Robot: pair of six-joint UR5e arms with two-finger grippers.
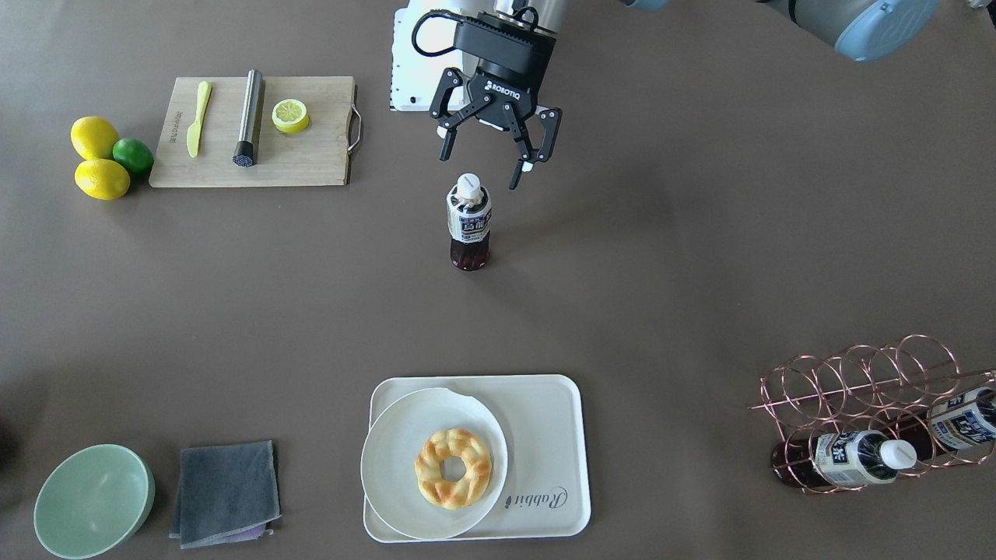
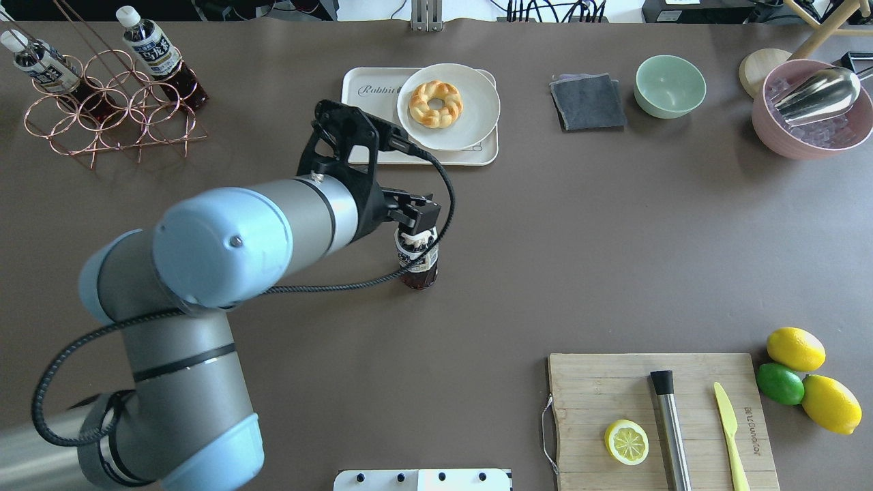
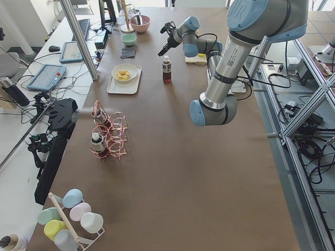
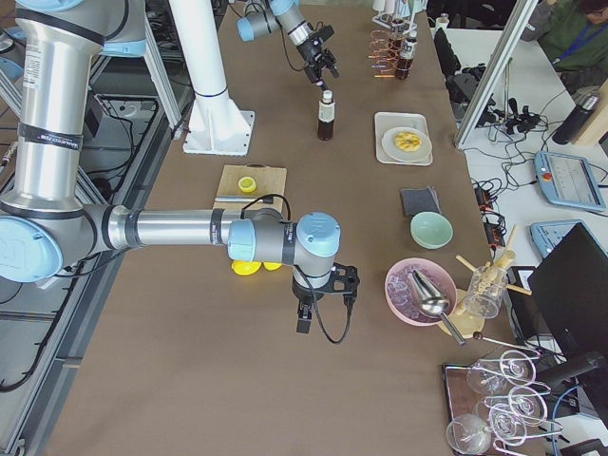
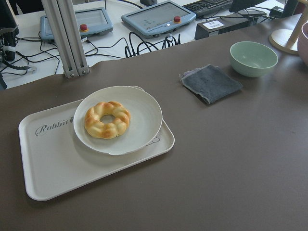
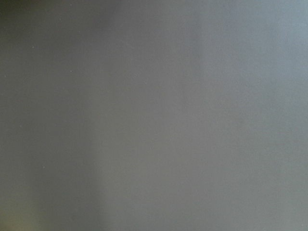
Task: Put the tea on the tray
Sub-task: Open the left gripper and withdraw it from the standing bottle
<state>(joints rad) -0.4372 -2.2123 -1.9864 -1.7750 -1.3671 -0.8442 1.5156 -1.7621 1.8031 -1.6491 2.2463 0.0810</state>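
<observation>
A tea bottle (image 1: 469, 222) with a white cap stands upright on the brown table, midway between the robot and the tray; it also shows in the overhead view (image 2: 418, 262). My left gripper (image 1: 482, 165) hangs open just above and slightly robot-side of its cap, touching nothing. The cream tray (image 1: 545, 435) marked "Rabbit" lies at the far edge and shows in the left wrist view (image 5: 53, 159). My right gripper (image 4: 318, 309) shows only in the exterior right view, low over the table near the lemons, and is open. The right wrist view is plain grey.
A white plate (image 1: 389, 459) with a doughnut (image 1: 454, 468) covers half the tray. A copper wire rack (image 1: 856, 389) holds two more bottles. A cutting board (image 1: 311, 155), lemons and a lime (image 1: 132, 155), a green bowl (image 1: 93, 502) and a grey cloth (image 1: 226, 490) lie around.
</observation>
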